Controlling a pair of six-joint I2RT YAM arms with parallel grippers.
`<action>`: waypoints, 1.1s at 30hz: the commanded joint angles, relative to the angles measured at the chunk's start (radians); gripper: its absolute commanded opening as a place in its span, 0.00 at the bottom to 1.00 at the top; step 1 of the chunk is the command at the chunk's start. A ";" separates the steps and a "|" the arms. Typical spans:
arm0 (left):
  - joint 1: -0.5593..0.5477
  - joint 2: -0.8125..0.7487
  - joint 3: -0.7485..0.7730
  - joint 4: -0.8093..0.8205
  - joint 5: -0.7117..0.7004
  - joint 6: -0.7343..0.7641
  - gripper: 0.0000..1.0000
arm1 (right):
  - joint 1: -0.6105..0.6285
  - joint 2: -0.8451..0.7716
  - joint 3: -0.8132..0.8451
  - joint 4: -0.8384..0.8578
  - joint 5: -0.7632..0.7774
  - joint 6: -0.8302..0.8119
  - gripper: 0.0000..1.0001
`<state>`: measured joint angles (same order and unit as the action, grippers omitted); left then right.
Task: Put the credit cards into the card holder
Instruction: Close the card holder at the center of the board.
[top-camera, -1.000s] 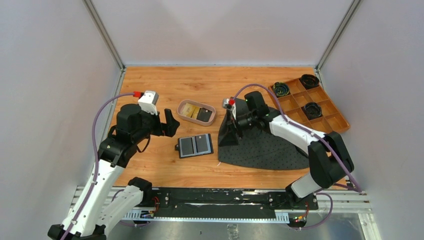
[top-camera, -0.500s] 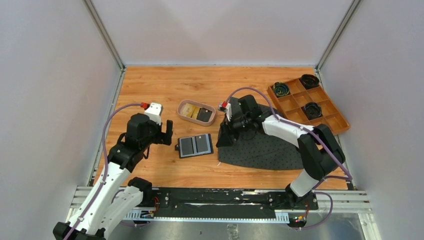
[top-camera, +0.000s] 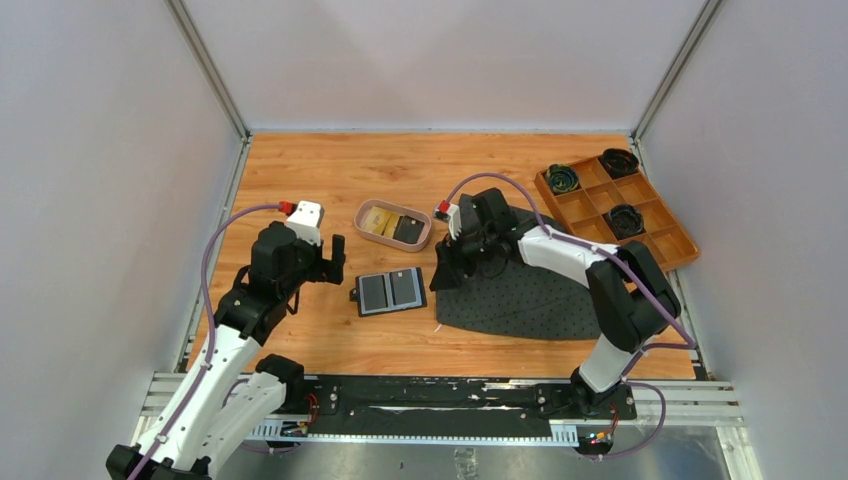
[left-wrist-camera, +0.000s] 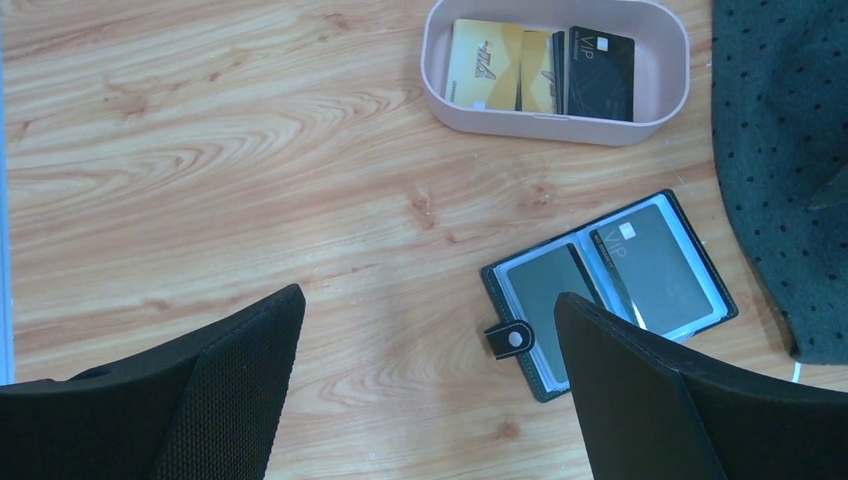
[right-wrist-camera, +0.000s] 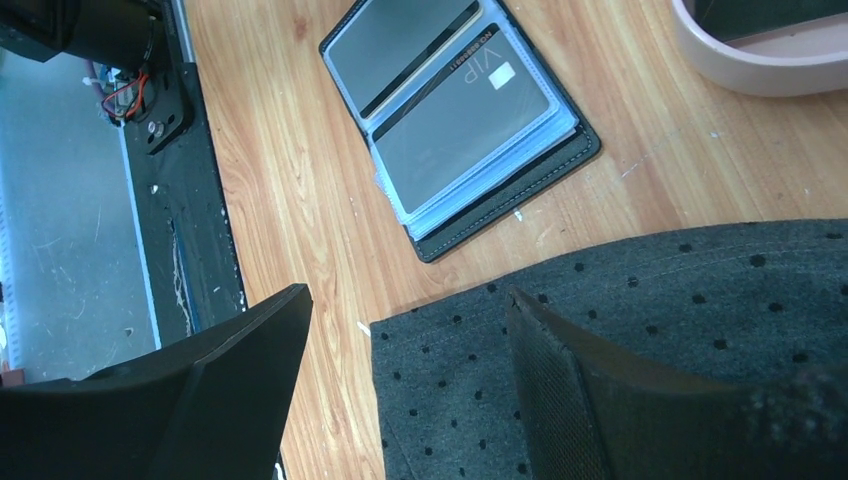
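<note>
The black card holder (top-camera: 391, 291) lies open on the wood, its snap tab (left-wrist-camera: 508, 339) to the left; it also shows in the left wrist view (left-wrist-camera: 610, 280) and the right wrist view (right-wrist-camera: 460, 120). Grey-looking cards sit behind its clear pockets. Gold credit cards (left-wrist-camera: 500, 80) and a black credit card (left-wrist-camera: 601, 86) lie in the pink tray (top-camera: 393, 225). My left gripper (top-camera: 333, 262) is open and empty, left of the holder. My right gripper (top-camera: 447, 268) is open and empty over the left corner of the dark mat, right of the holder.
A dark grey dotted mat (top-camera: 530, 290) lies right of the holder. An orange-brown compartmented box (top-camera: 620, 205) with dark round items stands at the back right. The black base rail (top-camera: 440, 395) runs along the near edge. Grey walls enclose the table.
My left gripper has drawn back and down to the left of the holder. My right gripper has moved down toward the mat's corner. The holder and tray have not moved.
</note>
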<state>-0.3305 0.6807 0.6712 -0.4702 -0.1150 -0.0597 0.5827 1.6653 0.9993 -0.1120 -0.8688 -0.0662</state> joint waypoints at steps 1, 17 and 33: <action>0.004 0.001 -0.015 0.035 0.004 0.009 1.00 | 0.016 0.029 0.025 -0.019 0.060 0.042 0.75; 0.004 -0.001 -0.019 0.038 0.005 0.009 1.00 | 0.028 0.114 0.047 -0.003 0.090 0.167 0.74; 0.004 -0.001 -0.018 0.037 0.006 0.010 1.00 | 0.034 0.133 0.052 -0.002 0.141 0.196 0.72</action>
<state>-0.3305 0.6807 0.6605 -0.4503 -0.1127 -0.0593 0.6018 1.7817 1.0241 -0.1101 -0.7544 0.1143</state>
